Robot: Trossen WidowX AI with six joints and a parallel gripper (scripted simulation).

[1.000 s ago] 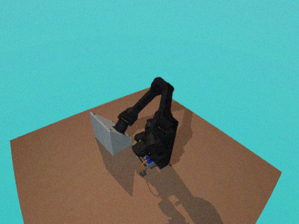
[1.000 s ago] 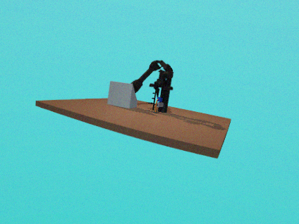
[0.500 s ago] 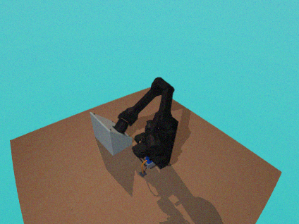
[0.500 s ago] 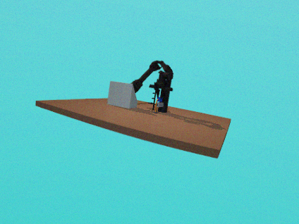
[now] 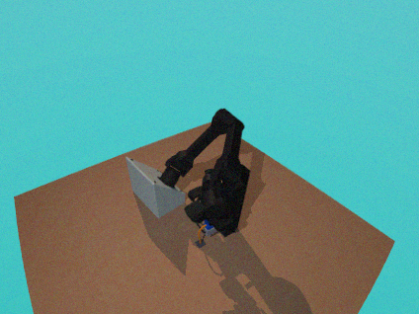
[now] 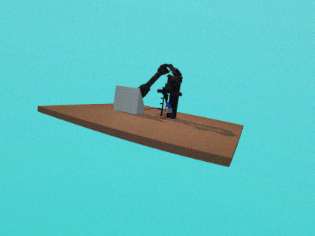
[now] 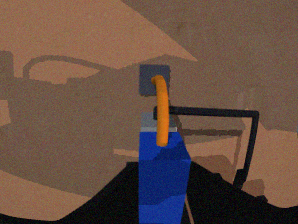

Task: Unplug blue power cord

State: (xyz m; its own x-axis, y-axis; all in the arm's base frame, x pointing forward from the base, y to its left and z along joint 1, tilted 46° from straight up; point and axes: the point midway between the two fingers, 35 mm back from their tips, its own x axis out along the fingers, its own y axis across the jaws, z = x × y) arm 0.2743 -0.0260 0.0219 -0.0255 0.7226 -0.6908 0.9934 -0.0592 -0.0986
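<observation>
Grasping the blue plug [image 5: 208, 225] [image 6: 169, 105] [image 7: 161, 175] in the gripper [image 5: 207, 221] [image 6: 167, 102] [image 7: 161, 169], pinched from both sides. Reaching down near the table [image 5: 89, 237] [image 6: 93, 119] [image 7: 75, 25], beside an orange cord [image 5: 200, 231] [image 6: 164, 113] [image 7: 162, 110]

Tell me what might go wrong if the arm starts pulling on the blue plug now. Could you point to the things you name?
The gripper [image 5: 206, 221] [image 6: 167, 102] [image 7: 161, 169] is closed on the blue plug [image 5: 209, 225] [image 6: 169, 105] [image 7: 162, 175].
1. The orange cord [image 5: 200, 232] [image 6: 165, 113] [image 7: 163, 112] runs from the plug's end to a dark square [image 5: 200, 244] [image 7: 145, 89]; a pull might drag that along.
2. A black bar [image 7: 215, 111] reaches right up to the cord in the wrist view, so the cord may snag.
</observation>
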